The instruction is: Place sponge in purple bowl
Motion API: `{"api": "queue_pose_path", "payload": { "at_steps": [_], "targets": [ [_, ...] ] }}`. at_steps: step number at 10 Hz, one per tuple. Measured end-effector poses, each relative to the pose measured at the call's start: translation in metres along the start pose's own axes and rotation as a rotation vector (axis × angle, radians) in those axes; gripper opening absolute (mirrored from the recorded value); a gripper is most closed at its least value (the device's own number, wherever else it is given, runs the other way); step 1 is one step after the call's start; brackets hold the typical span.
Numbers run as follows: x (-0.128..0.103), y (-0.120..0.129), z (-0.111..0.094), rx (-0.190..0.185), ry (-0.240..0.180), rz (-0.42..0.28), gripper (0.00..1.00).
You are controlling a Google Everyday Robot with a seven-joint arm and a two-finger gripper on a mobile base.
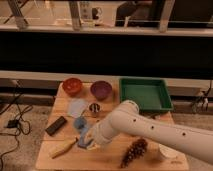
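near the worktop's (112, 159) front-left, the claw (86, 142) sits low over the sponge (83, 134) — whether it is spread or closed on it cannot be told. purple bowl (101, 89) stands well apart at the back, beside the red bowl (72, 86). risk: a shallow pinch may drop the soft sponge in transit, or the arm may clip the blue cup (80, 122) — no legible writing.

Thick white tubular arm (150, 127), rounded elbow joint, gripper (86, 142) at table's front
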Motion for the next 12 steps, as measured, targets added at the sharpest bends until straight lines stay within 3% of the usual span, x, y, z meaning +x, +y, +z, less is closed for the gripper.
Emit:
{"api": "queue_pose_path", "payload": {
  "at_steps": [4, 9, 12],
  "targets": [
    [0.003, -0.003, 0.004, 0.009, -0.005, 0.006, 0.00],
    [-0.002, -0.067, 0.017, 0.058, -0.018, -0.046, 0.00],
    [-0.011, -0.093, -0.005, 0.076, 0.019, -0.096, 0.00]
  ]
}}
